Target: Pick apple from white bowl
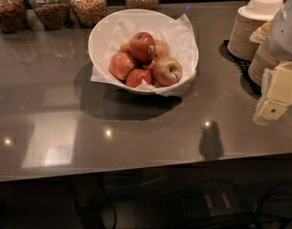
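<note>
- The task is barely under way: the apple, deep red with a small pale sticker, sits on top of the pile in the white bowl, untouched.
- The bowl stands toward the far edge of the desk, roughly midway along it, lined with crumpled white paper.
- The gripper hangs at the right edge of the desk, well apart from the bowl and carrying nothing; it is wide open.
- Left to do, by this judgement: the whole reach across to the bowl, the descent onto the apple, the grasp and the lift.
- A yellowish-green apple and paler red ones lie touching the apple from below and beside, so a top approach looks the least crowded.
- Stacks of beige paper bowls crowd the far right corner, just beside the gripper.
- Glass jars line the far edge behind the bowl.
- The near half of the desk offers broad room for travel.
</note>
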{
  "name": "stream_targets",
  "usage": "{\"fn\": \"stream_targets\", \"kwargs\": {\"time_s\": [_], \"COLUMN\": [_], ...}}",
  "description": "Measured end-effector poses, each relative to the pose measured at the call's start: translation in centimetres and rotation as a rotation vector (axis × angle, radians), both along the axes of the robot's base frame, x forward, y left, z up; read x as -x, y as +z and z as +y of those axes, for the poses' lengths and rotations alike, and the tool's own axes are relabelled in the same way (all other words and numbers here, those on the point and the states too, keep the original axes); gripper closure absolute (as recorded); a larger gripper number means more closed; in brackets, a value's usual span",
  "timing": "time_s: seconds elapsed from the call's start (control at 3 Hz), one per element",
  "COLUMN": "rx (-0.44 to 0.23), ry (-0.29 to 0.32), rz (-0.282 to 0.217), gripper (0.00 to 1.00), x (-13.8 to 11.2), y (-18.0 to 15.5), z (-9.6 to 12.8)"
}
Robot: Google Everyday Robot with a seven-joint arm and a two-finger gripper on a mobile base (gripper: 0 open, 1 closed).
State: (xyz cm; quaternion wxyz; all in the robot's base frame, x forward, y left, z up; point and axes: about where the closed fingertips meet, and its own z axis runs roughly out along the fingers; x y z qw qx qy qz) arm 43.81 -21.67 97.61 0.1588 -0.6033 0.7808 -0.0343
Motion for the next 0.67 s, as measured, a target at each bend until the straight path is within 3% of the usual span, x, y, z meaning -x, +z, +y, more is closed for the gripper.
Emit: {"fn": "stream_targets", "kwargs": {"time_s": [0.67], "rx": [-0.028], "ry": [-0.006], "rz": [-0.015], "gripper": [0.0], "x": [-0.46], "y": [0.46], "z": [0.29]}}
